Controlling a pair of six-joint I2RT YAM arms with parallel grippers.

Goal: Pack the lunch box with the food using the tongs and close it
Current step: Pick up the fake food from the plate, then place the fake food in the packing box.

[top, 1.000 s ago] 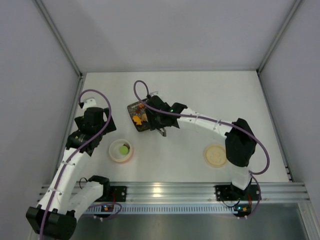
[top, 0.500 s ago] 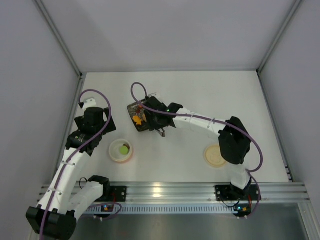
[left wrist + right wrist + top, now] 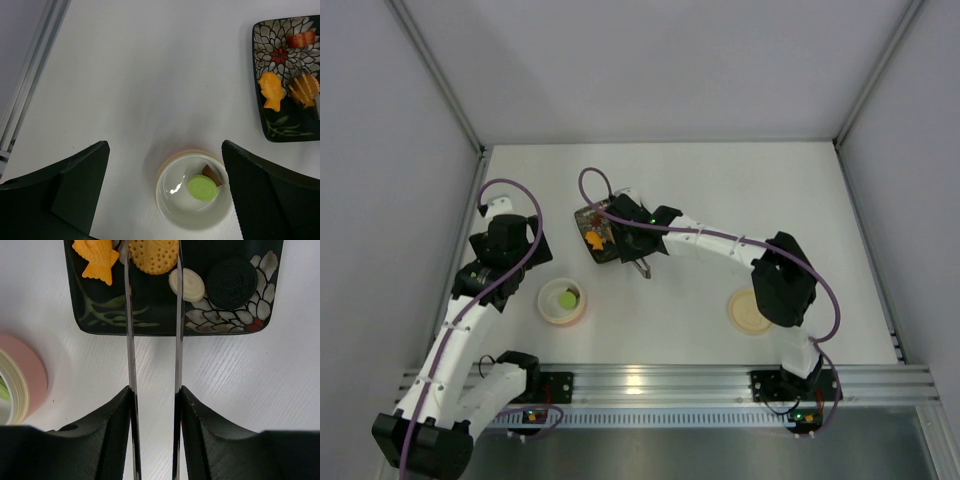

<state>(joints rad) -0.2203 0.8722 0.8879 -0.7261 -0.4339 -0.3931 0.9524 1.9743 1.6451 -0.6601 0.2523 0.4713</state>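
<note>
The lunch box (image 3: 176, 216), cream inside with a pinkish rim, holds a green round cookie (image 3: 202, 187) and a brown piece (image 3: 212, 175). It lies just below my left gripper (image 3: 165, 146), which is open and empty. The lunch box (image 3: 562, 301) sits left of centre and its flat lid (image 3: 751, 311) lies to the right. My right gripper (image 3: 154, 391) is shut on the tongs (image 3: 128, 340). Their two slim arms reach over the plate and flank a yellow biscuit (image 3: 153, 255). More food lies there: an orange fish (image 3: 97, 257), a white disc (image 3: 187, 284) and a black cookie (image 3: 231, 282).
The dark floral square plate (image 3: 611, 250) stands behind the lunch box, under my right gripper (image 3: 625, 238). In the left wrist view the plate (image 3: 280, 131) also carries a red piece (image 3: 301, 38). Grey walls close the table on three sides. A metal rail (image 3: 650, 385) runs along the near edge.
My right arm has come down a little over the plate, and the tongs' arms have come closer together. The left arm has not moved.
</note>
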